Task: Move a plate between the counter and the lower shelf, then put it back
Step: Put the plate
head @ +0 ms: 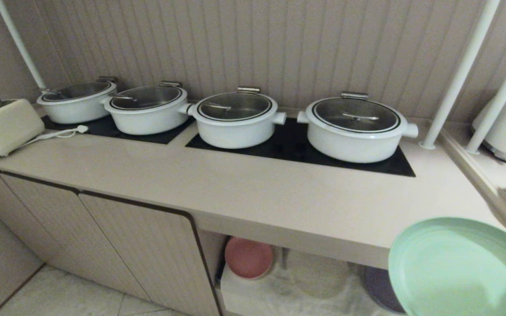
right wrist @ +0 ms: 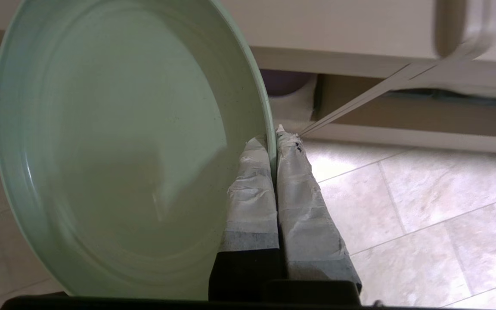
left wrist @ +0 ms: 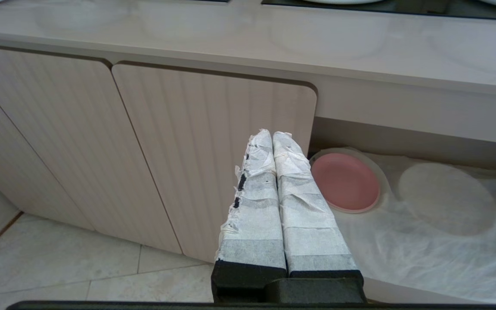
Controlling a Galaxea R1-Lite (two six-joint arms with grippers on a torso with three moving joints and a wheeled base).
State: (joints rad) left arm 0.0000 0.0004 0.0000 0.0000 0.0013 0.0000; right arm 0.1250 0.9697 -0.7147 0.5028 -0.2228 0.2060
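— So, from the head view, where's the green plate (head: 459, 267)?

— Down at about five o'clock, held in the air in front of the desk's (head: 253, 193) front edge, tilted, on neither the desk nor the lower shelf (head: 297, 285). Four white pots (head: 240, 118) sit in a row on the black hob panels toward twelve. On the shelf's white cloth a pink plate (head: 248, 258) lies at six o'clock, and a purple one (head: 382, 292) peeks out just beside the green rim.

— And the left wrist view?

— The left claw (left wrist: 272, 137) is closed on nothing, its taped fingers pressed together, pointing at a ribbed cabinet door (left wrist: 213, 146). The pink plate (left wrist: 345, 182) lies at three o'clock of the tips, on a larger pale plate on the cloth.

— Right wrist view?

— The right claw (right wrist: 274, 138) is clamped on the plate's (right wrist: 114, 142) rim, one finger on each face. The plate fills the nine o'clock side, with tiled floor (right wrist: 403, 206) beyond it.
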